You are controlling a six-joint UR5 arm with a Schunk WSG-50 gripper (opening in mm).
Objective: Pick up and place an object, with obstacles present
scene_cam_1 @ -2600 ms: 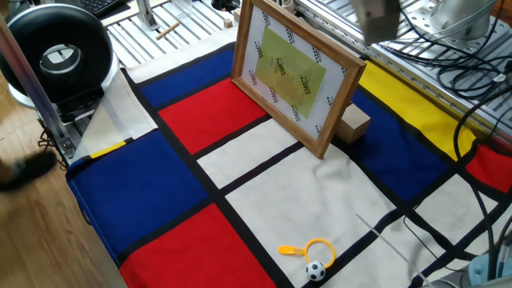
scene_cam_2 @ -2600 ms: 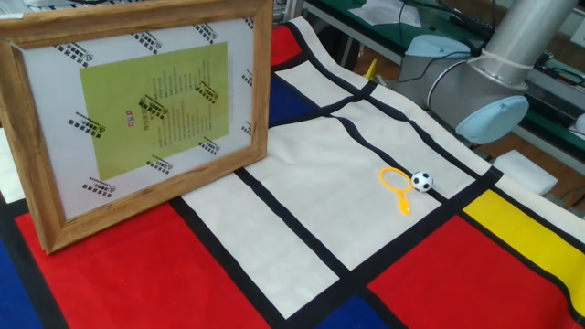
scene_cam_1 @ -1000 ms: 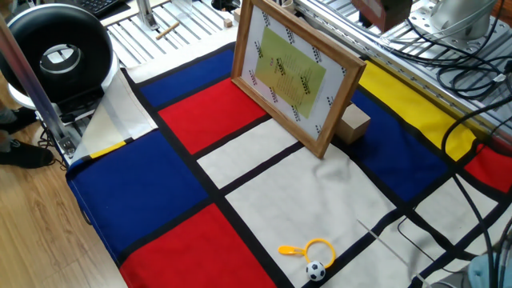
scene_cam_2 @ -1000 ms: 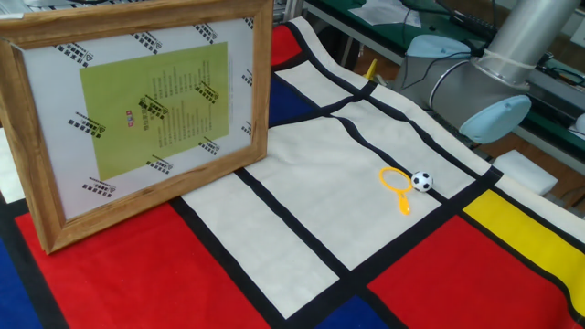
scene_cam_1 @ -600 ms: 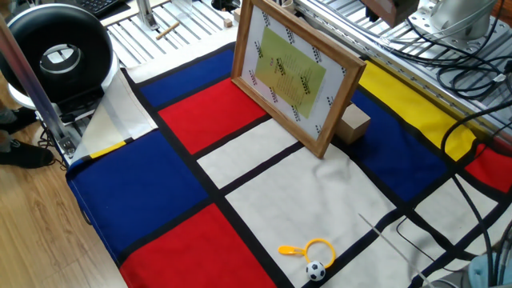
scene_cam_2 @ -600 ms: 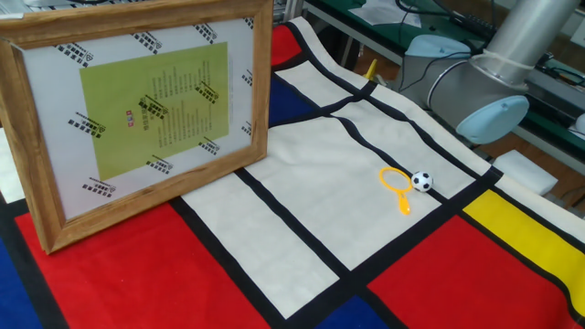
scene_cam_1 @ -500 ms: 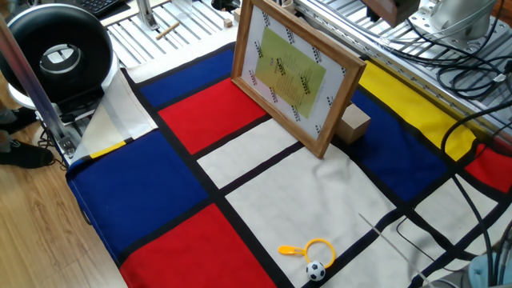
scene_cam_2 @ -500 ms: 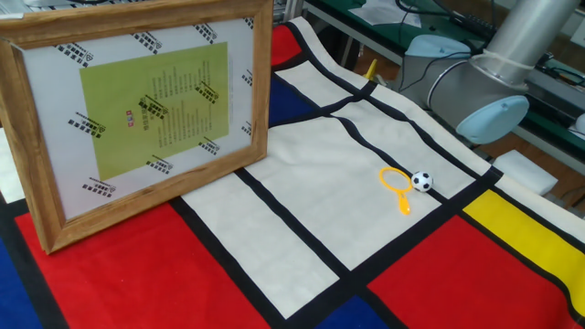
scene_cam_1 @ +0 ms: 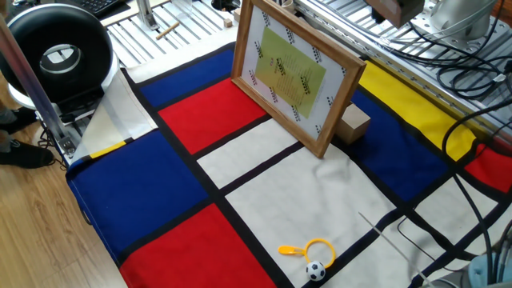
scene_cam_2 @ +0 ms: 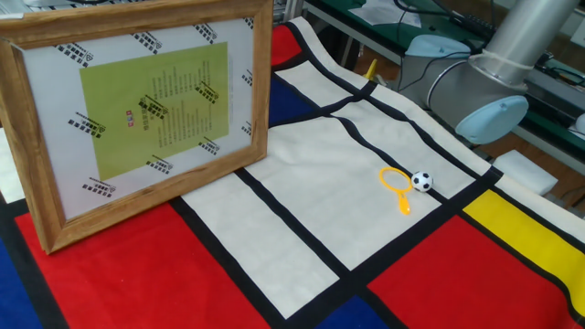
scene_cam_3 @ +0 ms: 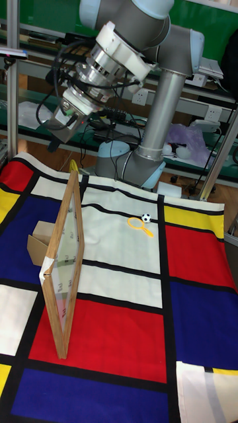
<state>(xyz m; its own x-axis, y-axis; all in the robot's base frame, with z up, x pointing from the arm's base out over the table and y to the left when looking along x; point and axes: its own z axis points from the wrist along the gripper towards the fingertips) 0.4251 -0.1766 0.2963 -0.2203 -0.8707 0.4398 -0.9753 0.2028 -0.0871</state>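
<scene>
High above the worktop [scene_cam_3: 125,258], the end effector [scene_cam_3: 64,127] hangs at the end of the bent grey arm [scene_cam_3: 142,39], and whether its fingers are spread or pressed together cannot be told, since the tip is dark and blurred in the tall fixed view and cut off at the frame edge in one fixed view. Well below it and slightly toward the near side stands the wooden-framed picture [scene_cam_3: 65,264], upright with a slight backward lean on the colour-block cloth [scene_cam_1: 160,184]. Below the end effector, just behind the frame, the light-tan wooden cube [scene_cam_1: 353,125] rests on the cloth, touching or nearly touching the frame's back. Well apart from the end effector, off toward the arm's base, the yellow ring [scene_cam_3: 138,225] lies beside the tiny football [scene_cam_3: 146,217], almost touching it.
</scene>
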